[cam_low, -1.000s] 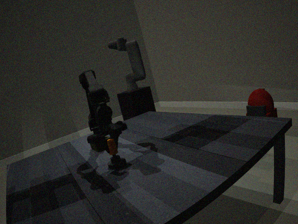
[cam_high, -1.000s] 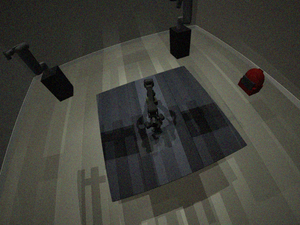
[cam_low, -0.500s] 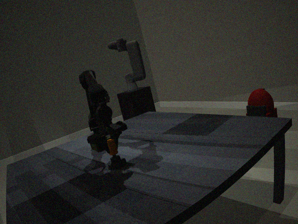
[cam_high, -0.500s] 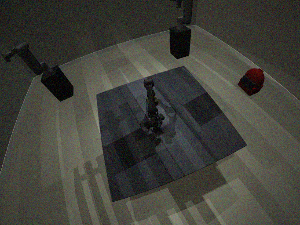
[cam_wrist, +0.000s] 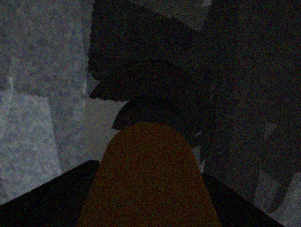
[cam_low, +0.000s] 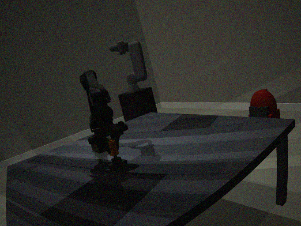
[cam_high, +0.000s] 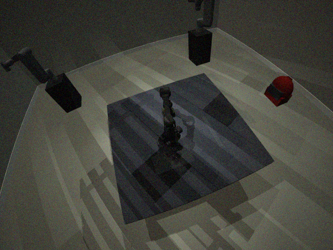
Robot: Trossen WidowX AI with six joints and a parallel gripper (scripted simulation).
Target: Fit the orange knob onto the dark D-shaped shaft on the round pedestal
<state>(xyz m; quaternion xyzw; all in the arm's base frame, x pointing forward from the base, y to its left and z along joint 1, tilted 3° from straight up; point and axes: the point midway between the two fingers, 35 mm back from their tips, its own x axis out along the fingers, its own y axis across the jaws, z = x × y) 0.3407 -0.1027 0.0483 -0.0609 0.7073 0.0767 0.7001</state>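
The orange knob [cam_low: 113, 148] [cam_wrist: 150, 191] is upright between the fingers of my gripper [cam_low: 113, 144] [cam_wrist: 148, 176], which is shut on it. In the exterior view the knob's lower end is just above the dark round pedestal [cam_low: 119, 167], at the top of the dark shaft; I cannot tell whether they touch. In the wrist view the pedestal [cam_wrist: 148, 80] shows as dark arcs beyond the knob, and the knob hides the shaft. The knob is not down on the pedestal. The flat sides cannot be seen. In the top view the arm and shadow make knob and pedestal hard to make out.
The dark table [cam_high: 220, 150] [cam_low: 194, 155] carries my arm and patches of deep shadow. Beyond it stand two other arms on black blocks [cam_high: 63, 93] [cam_high: 199, 47] and a red helmet-like object [cam_high: 282, 87] [cam_low: 263, 98].
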